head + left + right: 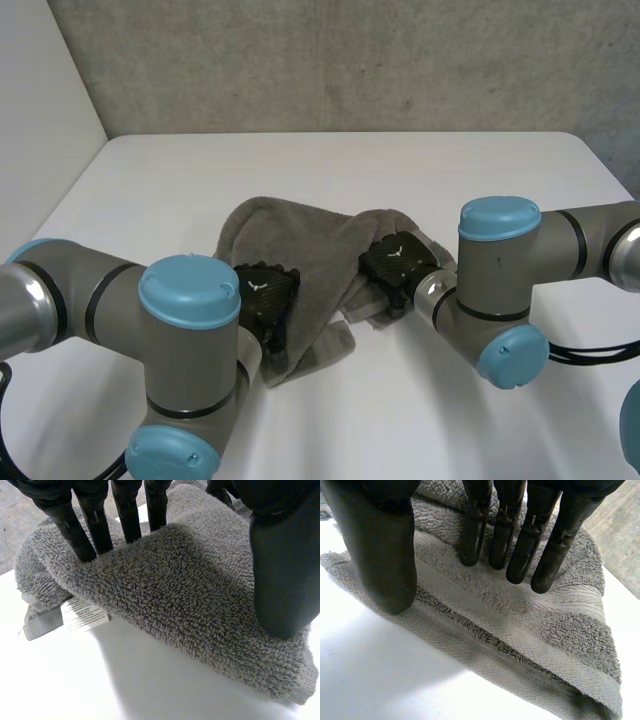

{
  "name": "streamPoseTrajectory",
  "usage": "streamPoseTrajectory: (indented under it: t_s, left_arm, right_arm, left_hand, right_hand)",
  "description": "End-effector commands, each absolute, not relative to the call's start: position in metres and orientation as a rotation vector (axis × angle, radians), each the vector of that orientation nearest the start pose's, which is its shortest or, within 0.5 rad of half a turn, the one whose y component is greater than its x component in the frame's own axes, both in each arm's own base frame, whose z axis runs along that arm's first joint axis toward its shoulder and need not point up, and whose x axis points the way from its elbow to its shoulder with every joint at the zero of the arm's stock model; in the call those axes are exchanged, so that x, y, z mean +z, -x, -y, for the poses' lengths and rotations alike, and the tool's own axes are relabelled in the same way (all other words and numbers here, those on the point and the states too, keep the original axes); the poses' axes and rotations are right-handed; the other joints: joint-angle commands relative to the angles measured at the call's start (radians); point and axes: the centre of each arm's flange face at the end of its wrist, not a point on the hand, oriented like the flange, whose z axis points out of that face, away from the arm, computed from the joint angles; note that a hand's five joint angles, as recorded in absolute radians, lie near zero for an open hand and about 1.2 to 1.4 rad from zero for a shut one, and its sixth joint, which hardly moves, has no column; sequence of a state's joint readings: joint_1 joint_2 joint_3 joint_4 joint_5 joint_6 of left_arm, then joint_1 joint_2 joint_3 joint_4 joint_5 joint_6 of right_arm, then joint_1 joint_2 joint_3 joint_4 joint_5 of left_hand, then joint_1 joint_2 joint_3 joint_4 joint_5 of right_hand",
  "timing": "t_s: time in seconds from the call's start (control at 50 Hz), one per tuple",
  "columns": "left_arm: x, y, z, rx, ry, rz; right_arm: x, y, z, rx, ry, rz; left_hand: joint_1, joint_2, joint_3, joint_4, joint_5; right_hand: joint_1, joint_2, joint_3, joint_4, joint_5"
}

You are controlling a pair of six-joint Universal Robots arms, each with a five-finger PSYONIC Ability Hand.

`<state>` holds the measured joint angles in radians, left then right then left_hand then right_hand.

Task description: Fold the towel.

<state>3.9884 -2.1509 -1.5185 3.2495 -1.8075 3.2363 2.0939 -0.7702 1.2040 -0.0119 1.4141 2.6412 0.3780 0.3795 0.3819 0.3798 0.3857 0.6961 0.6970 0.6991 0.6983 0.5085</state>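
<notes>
A grey towel [300, 235] lies bunched and partly folded in the middle of the white table [350, 160]. My left hand [265, 292] rests on its near left part. In the left wrist view the straight fingers [127, 515] press their tips into the thick folded pile [190, 590], and the thumb [285, 580] rests on it beside them. My right hand [398, 262] is on the towel's right side. In the right wrist view its straight fingers [510, 525] touch the towel's banded edge [555, 630], with the thumb [385, 565] standing over the near fold. Neither hand grips the cloth.
A white care label [82, 614] sticks out from under the towel by my left hand's fingertips. A concrete wall [350, 60] stands behind the table, and a white wall [40, 110] borders it at the left. Bare table surrounds the towel.
</notes>
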Motion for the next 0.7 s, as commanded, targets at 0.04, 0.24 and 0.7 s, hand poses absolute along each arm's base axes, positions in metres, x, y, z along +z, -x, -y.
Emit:
streamPoseTrajectory:
  t_s: [0.04,0.24,0.7]
  left_arm:
    - [0.131,0.323,0.2,-1.783,-0.901,-2.607]
    - [0.129,0.323,0.201,-1.776,-0.901,-2.608]
    - [0.248,0.288,0.241,-2.184,-0.575,-2.397]
  right_arm:
    - [0.115,-0.336,0.294,-1.667,1.332,-2.122]
    - [0.119,-0.335,0.298,-1.703,1.314,-2.131]
    - [0.295,-0.289,0.3,-2.161,1.101,-1.949]
  left_hand:
    - [-0.027,-0.028,-0.03,-0.028,-0.209]
    - [0.226,0.224,0.222,0.224,0.044]
    - [1.018,1.017,1.014,1.016,0.836]
  right_hand:
    - [0.046,0.045,0.043,0.044,0.059]
    - [0.325,0.324,0.322,0.323,0.339]
    - [0.7,0.699,0.697,0.698,0.713]
